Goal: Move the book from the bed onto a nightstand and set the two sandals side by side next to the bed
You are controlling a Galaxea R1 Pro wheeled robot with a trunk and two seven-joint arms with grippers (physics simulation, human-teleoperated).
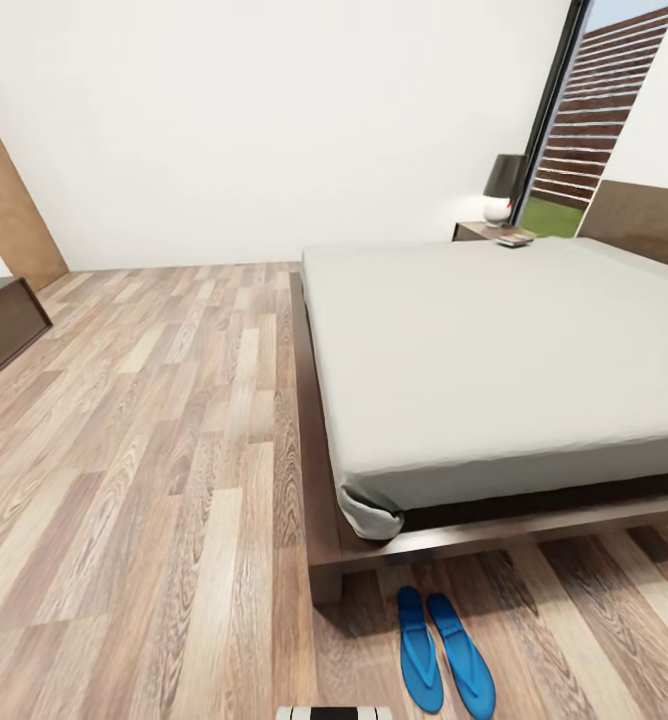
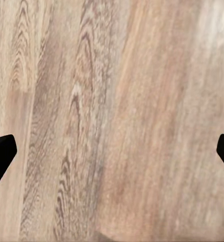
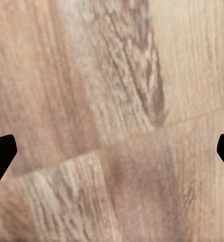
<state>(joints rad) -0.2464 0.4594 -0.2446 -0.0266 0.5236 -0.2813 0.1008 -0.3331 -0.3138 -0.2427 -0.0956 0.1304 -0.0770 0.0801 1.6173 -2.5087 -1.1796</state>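
Two blue sandals (image 1: 444,650) lie side by side on the wood floor (image 1: 154,480) at the bed's (image 1: 494,350) near corner. The book (image 1: 515,240) rests on the far nightstand (image 1: 479,231) beside a lamp (image 1: 502,188). Left gripper (image 2: 112,151) and right gripper (image 3: 112,151) hang spread wide over floorboards.

Off-white bed (image 1: 494,340) on dark wood frame, bright blue sandals (image 1: 442,650) (a pair), streaky tan-grey wood-grain floor (image 1: 144,450)

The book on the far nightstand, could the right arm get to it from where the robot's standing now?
Probably not. The book lies on the nightstand beyond the bed, whose whole mattress lies between; the right gripper points at the floor.
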